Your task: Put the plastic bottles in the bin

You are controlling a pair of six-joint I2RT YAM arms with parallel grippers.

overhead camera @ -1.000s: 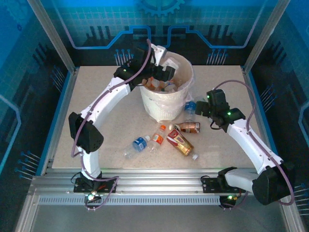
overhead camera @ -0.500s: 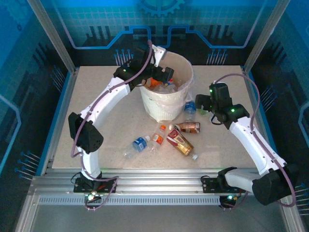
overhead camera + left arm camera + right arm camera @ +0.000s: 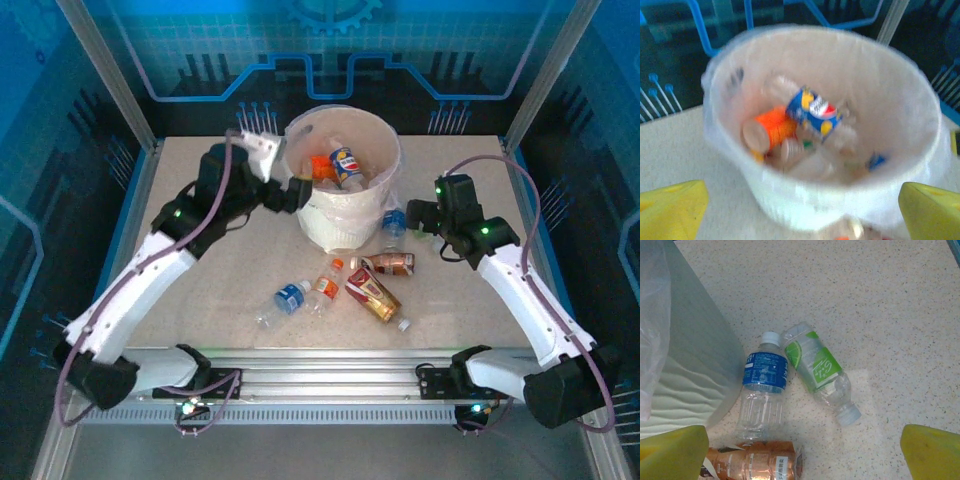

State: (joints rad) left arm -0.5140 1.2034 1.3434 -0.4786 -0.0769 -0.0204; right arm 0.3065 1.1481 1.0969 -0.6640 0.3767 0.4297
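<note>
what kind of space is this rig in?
Looks like an enclosed robot test or demo cell, not a home: aluminium-profile frame, blue circuit-pattern wall panels, and a speckled table staged with a bin and loose bottles.

- Large round white bag-lined bin (image 3: 805,200): blurred; pale bottles (image 3: 810,165) inside it indistinct.
- Brown-labelled clear plastic bottle (image 3: 757,460) beside bin: cut off at bottom edge.

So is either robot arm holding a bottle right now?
No, nothing is held. Both the left pincer and the right pincer are open and empty.
</note>
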